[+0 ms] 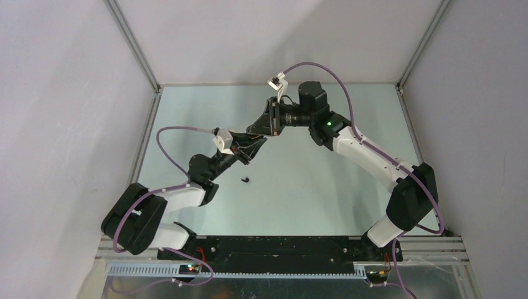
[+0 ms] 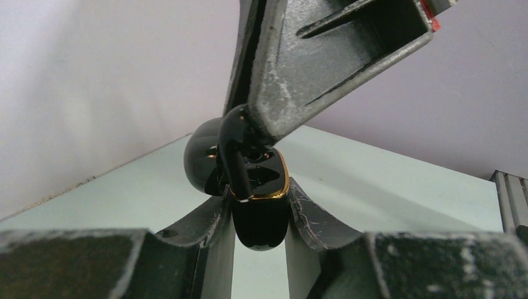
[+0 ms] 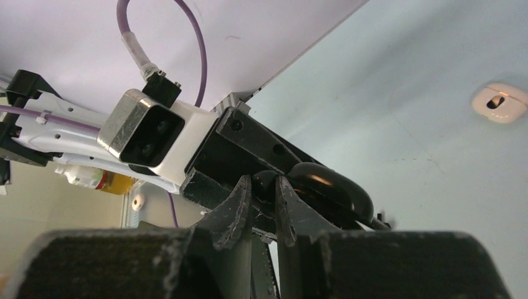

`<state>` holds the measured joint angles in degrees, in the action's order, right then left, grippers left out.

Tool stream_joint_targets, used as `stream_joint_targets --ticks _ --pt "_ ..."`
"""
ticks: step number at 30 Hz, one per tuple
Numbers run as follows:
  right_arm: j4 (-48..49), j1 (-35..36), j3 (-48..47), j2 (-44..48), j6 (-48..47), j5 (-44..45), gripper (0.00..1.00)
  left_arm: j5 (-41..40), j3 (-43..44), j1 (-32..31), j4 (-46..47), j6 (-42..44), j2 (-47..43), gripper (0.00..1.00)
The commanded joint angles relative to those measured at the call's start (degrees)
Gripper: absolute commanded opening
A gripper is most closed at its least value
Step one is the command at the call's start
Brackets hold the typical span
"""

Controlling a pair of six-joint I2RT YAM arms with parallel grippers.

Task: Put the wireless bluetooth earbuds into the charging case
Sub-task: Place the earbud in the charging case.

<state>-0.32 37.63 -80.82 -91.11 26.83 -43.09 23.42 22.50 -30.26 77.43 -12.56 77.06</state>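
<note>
- Left pincer (image 2: 260,200): nearest the left wrist lens, clenched on the charging case (image 2: 261,227), one finger on each flank.
- Charging case: glossy black with a gold rim, held upright above the counter (image 1: 324,193). Its lid (image 2: 199,156) is swung open to the side.
- Right pincer (image 3: 263,187): reaches down from above with its jaws closed on a black earbud (image 2: 235,165).
- Black earbud: stem pointing down, at the gold-rimmed mouth of the case. It looks partly entered but not seated. Whether it lines up with its well cannot be told.
- Loose black earbud (image 1: 246,180): lies on the counter near the left arm, well apart from both pincers.
- Cream-white rounded item (image 3: 498,103): rests on the counter beyond the right pincer. It is too small to tell whether it is a bud or a second case.
- Progress, as judged: early. No bud is visibly home in the case. One black bud is mid-insertion and one is waiting on the counter. The cream-white buds are not clearly located.
</note>
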Motion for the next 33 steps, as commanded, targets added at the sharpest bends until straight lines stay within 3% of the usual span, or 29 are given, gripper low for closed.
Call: stream_joint_targets --ticks 1,19,33 --pt "-2.9 0.2 -2.6 -0.2 -3.2 2.3 0.1 0.8 0.1 -0.5 4.0 0.1 -1.3 0.0" --pt "3.1 -2.5 -1.2 1.9 2.4 -3.2 0.1 0.8 0.2 -0.5 4.0 0.3 -1.1 0.0" --pt "1.1 -0.2 -0.5 0.6 -1.3 -2.5 0.09 0.7 0.0 0.0 4.0 0.4 -1.7 0.0"
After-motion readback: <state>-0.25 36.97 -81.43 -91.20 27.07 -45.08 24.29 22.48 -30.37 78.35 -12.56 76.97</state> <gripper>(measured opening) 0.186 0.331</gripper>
